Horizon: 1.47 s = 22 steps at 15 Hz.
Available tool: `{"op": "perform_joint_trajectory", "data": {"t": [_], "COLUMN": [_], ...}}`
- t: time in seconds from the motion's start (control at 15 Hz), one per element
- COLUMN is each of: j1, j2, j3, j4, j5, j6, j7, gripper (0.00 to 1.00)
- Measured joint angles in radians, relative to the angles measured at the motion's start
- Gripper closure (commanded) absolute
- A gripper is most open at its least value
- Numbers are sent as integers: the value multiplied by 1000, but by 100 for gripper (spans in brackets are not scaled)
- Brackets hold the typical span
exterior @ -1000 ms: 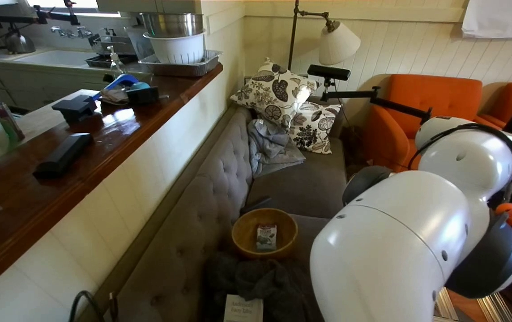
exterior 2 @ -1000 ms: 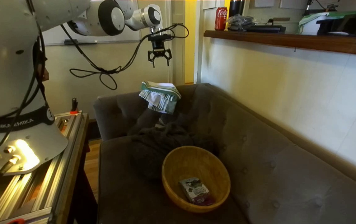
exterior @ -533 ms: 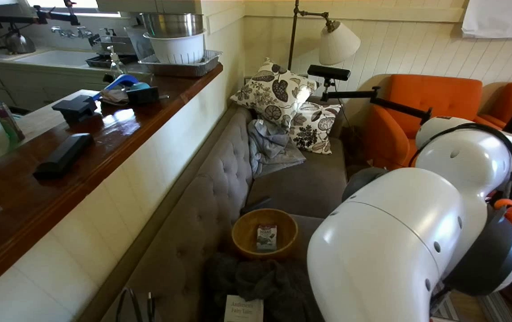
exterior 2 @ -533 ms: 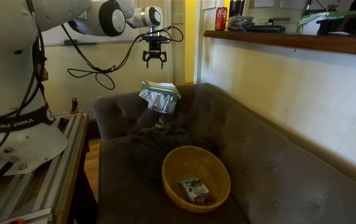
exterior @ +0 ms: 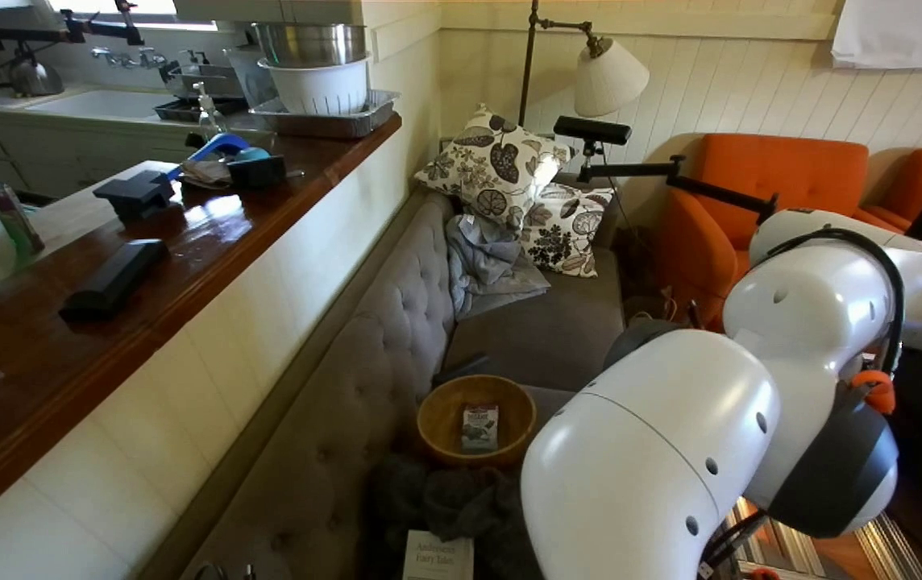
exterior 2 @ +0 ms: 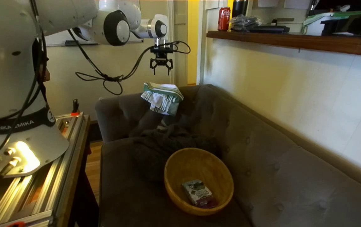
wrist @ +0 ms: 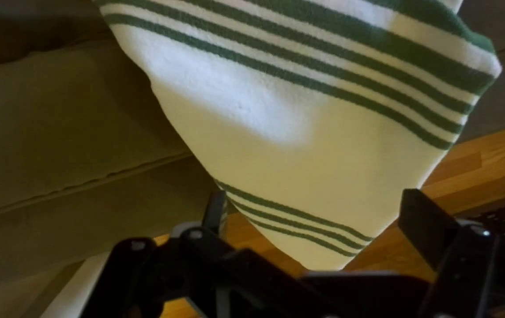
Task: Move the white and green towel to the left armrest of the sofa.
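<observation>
lower than in the earlier frame, the gripper (exterior 2: 161,73) stood closer above the towel (exterior 2: 164,98), which had not visibly shifted; the arm (exterior: 646,451) had swung along with it in both exterior views. the gripper's fingers (wrist: 424,225) were spread well apart and nothing was held: in the wrist view a striped corner of the towel showed through the gap, apparently beyond their reach. below the gripper, the towel lay draped over an armrest (exterior 2: 120,108) of the sofa (exterior 2: 272,148).

the step in hand seemed to be the approach before a grasp, though whether that armrest was the one meant by left was uncertain; if so, perhaps only a small adjustment remained. the next move probably called for a slow descent with the fingers kept wide, then a pinch on a raised fold, since going too deep could have caught the armrest as well.

the towel looked soft and lightly napped, white with dark green bands, smooth where it stretched over the top and bunched into thin pleats where it hung. the sofa was grey, matte and button-tufted. well below the gripper lay a dark, rumpled throw (exterior 2: 164,145), and farther from it a round, smooth wooden bowl (exterior 2: 196,160) with a small flat packet (exterior 2: 199,194) in it.
</observation>
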Motion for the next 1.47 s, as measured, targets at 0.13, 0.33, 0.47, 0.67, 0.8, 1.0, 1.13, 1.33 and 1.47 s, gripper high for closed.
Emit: {"op": "perform_joint_trajectory", "data": {"t": [0.13,0.33,0.47,0.67,0.8,1.0,1.13,1.33,1.47], "j1": [-18,-31,-29,-10,5,7,2,-3,-2], "j2": [15,7,-8,-38,-53,-55,-45,-22,-8], "j3": [17,20,20,-1,-17,-19,-15,6,24], "j4": [-2,-3,-2,1,3,-6,-6,-5,-5], "j5": [18,35,43,38,37,40,43,64,85], "j6": [4,-111,-225,-322,-326,-338,-379,-412,-416], "j7": [-10,52,119,244,270,280,279,277,279], "gripper": [0,0,0,0,0,0,0,0,0]}}
